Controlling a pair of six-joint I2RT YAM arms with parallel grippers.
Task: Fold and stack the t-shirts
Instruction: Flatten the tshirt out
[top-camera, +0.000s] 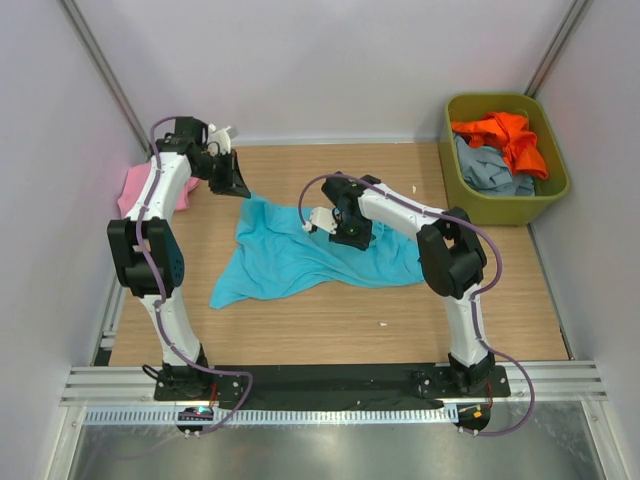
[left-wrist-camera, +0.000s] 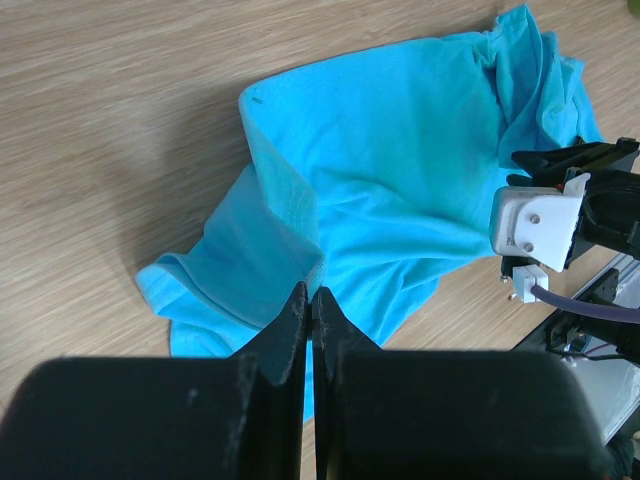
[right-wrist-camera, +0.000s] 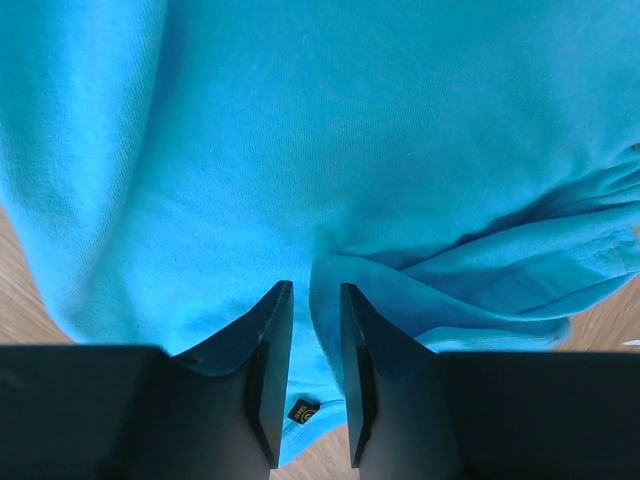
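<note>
A large turquoise t-shirt lies crumpled on the middle of the wooden table. My left gripper is shut on its far left corner, with cloth pinched between the tips in the left wrist view. My right gripper is down on the shirt's upper middle. Its jaws stand a narrow gap apart with a fold of the turquoise cloth between the tips. A pink t-shirt lies at the far left edge. An orange t-shirt and a grey-blue one lie in the bin.
An olive-green bin stands at the back right corner of the table. White walls enclose the table on three sides. The right arm's white wrist shows at the right of the left wrist view, over the shirt.
</note>
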